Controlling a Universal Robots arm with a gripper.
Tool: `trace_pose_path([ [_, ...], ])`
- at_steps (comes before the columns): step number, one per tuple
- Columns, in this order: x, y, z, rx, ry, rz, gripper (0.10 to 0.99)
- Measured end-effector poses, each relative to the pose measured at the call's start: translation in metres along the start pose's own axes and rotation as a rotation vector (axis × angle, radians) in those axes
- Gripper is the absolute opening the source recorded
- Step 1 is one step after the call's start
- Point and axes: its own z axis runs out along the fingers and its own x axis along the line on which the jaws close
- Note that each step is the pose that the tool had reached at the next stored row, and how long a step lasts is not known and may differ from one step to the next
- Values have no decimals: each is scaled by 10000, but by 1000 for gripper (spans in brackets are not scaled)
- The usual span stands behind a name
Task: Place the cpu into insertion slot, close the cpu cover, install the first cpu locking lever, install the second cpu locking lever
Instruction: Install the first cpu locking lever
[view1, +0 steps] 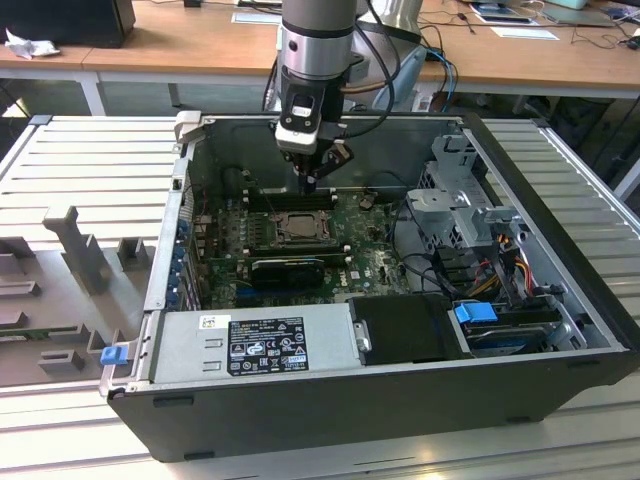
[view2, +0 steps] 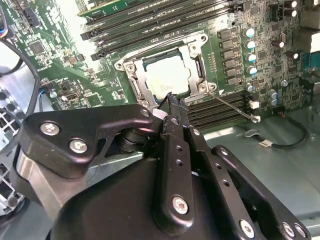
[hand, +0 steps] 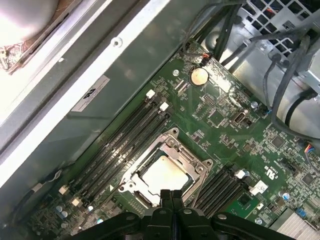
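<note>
The cpu (view2: 167, 77) (hand: 162, 173) lies flat in the insertion slot (view1: 297, 229), its pale metal top showing. The cpu cover (view2: 196, 46) (hand: 173, 143), a grey metal frame, lies down around the chip. A thin metal locking lever (view2: 233, 106) sticks out at an angle from one corner of the socket. My gripper (view1: 314, 181) (view2: 173, 100) (hand: 170, 196) hovers just above the socket's edge. Its fingers are pressed together, shut, with nothing between them.
Long black memory slots (hand: 117, 145) (view2: 220, 112) run along both sides of the socket. A black ribbed heatsink bar (view1: 290, 268), a power supply (view1: 255, 345), a drive cage (view1: 470, 215) and cables (view1: 500, 265) crowd the open case. The case walls (view1: 170, 230) stand around the board.
</note>
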Motion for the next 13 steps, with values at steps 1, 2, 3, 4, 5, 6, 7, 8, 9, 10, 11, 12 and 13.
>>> trace_pose_path([
  [1,0,0,0,1,0,-135,106],
  [2,0,0,0,2,0,-406,106],
  [3,0,0,0,2,-1,-500,106],
  [4,0,0,0,3,-1,-564,106],
  [5,0,0,0,4,-1,-707,106],
  [6,0,0,0,4,-1,-808,106],
  [7,0,0,0,5,-2,-891,106],
  [8,0,0,0,6,-2,-1044,106],
  [9,0,0,0,6,-2,-1175,106],
  [10,0,0,0,7,-2,-1256,106],
  [11,0,0,0,7,-3,-1355,106],
  [12,0,0,0,7,-4,-1452,106],
  [13,0,0,0,8,-4,-1565,106],
])
